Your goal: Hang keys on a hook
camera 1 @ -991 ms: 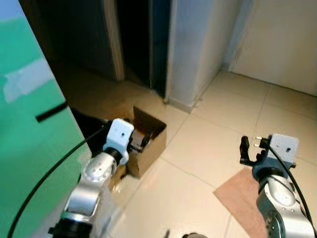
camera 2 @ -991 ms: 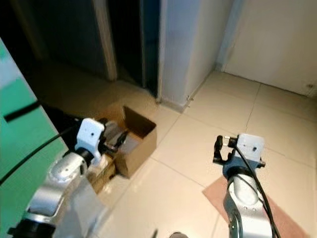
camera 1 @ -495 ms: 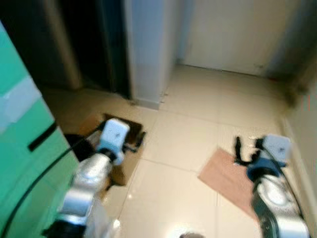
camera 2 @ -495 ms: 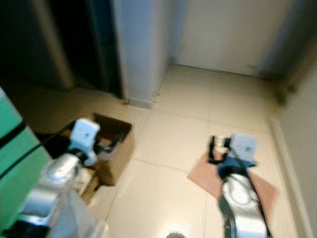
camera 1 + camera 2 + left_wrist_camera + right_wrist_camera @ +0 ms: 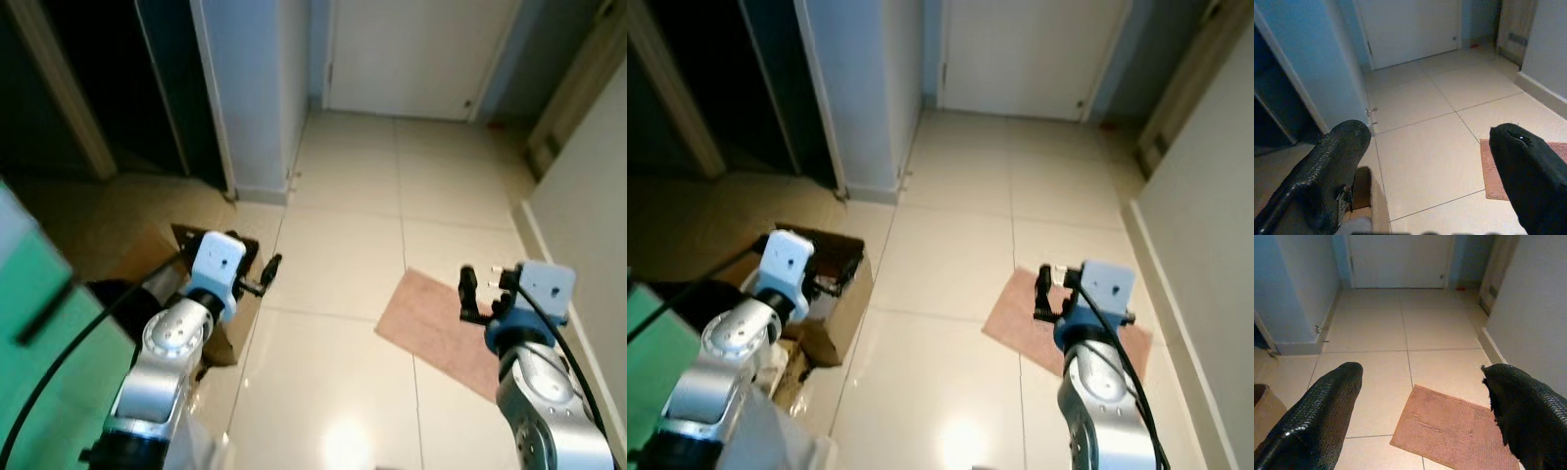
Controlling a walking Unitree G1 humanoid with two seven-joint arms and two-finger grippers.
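We stand in a hallway, left gripper and right gripper both with jaws open and empty; no keys or hook visible, so we judge the search comes next.

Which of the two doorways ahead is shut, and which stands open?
The white door at the far end of the hall is shut. The doorway on the robot's left is open and dark inside.
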